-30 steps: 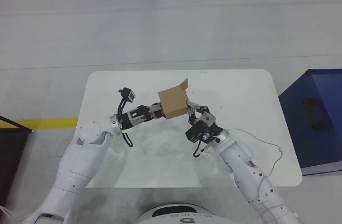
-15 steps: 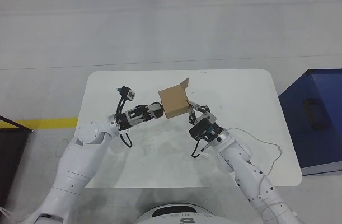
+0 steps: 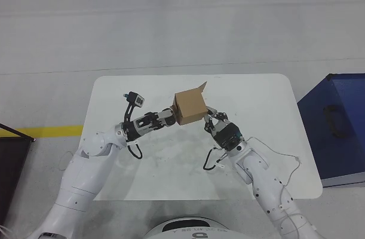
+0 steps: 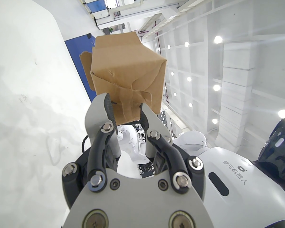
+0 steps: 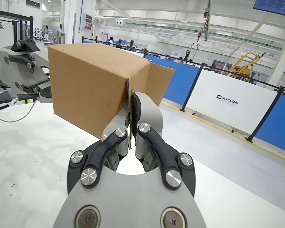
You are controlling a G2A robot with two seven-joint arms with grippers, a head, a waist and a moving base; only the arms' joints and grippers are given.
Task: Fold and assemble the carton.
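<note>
Carton [image 3: 190,106] — pinched by right gripper [image 5: 130,103]

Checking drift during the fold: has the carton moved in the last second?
Yes, slightly: in the top view the carton has shifted toward the blue bin on the floor.

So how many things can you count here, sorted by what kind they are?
Cardboard boxes: 1, the carton
Robot grippers: 2, the left gripper and the right gripper, the latter pinching the carton
Tables: 1, the white table
Blue bins: 1, the blue bin beside the table
Total: 5
</note>
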